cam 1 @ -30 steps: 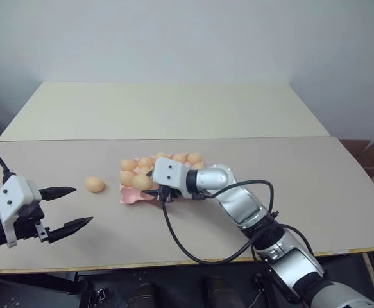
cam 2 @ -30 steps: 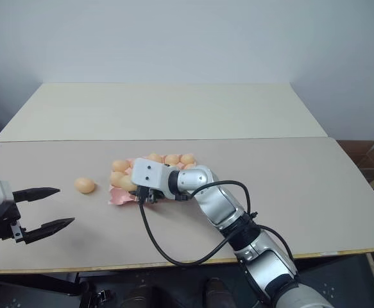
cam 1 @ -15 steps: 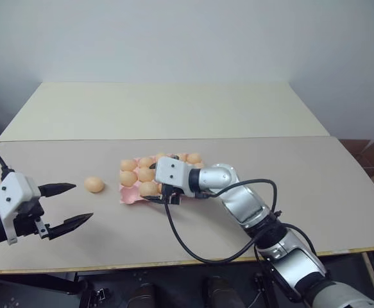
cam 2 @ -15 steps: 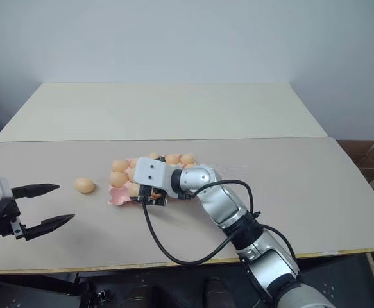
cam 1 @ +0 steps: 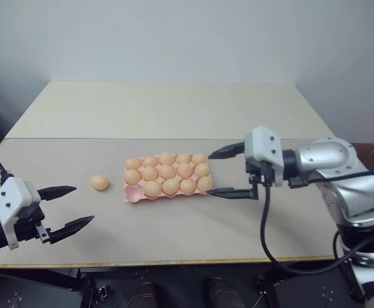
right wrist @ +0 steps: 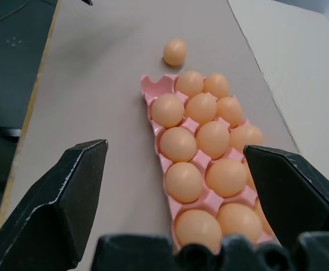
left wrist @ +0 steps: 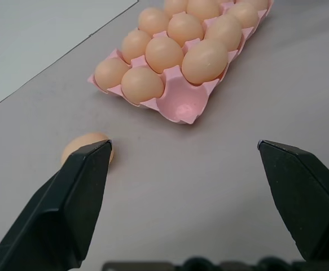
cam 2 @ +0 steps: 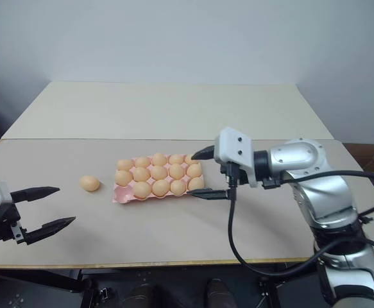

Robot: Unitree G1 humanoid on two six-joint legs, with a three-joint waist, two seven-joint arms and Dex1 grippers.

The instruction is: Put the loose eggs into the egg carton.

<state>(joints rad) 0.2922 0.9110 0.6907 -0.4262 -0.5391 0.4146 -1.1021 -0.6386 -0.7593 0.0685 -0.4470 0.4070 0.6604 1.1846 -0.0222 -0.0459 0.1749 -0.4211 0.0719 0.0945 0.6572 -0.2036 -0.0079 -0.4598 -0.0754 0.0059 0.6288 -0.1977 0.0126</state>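
Looking across the bench [cam 1: 302, 231], you have one loose egg [cam 1: 99, 183] left, lying on the surface just off the left end of the egg carton [cam 1: 133, 195] and apart from it. The carton holds fourteen eggs, and its one empty cup [left wrist: 180, 105] is the corner cup at that same left end, on the side nearest you.

Your left gripper [cam 1: 70, 207] is the nearer one: its fingers [left wrist: 68, 209] stand wide with nothing between them, hovering short of the egg, which lies ahead of the tips and a little toward the carton. In the left wrist view the egg sits right at the tip of one finger, not centred in the gap, so you would probably need to shift sideways before closing. Its long axis looks roughly crosswise to the reach.

Your right gripper [cam 2: 203, 174] hangs at the carton's far right end, fingers wide and holding nothing, well apart from the egg.
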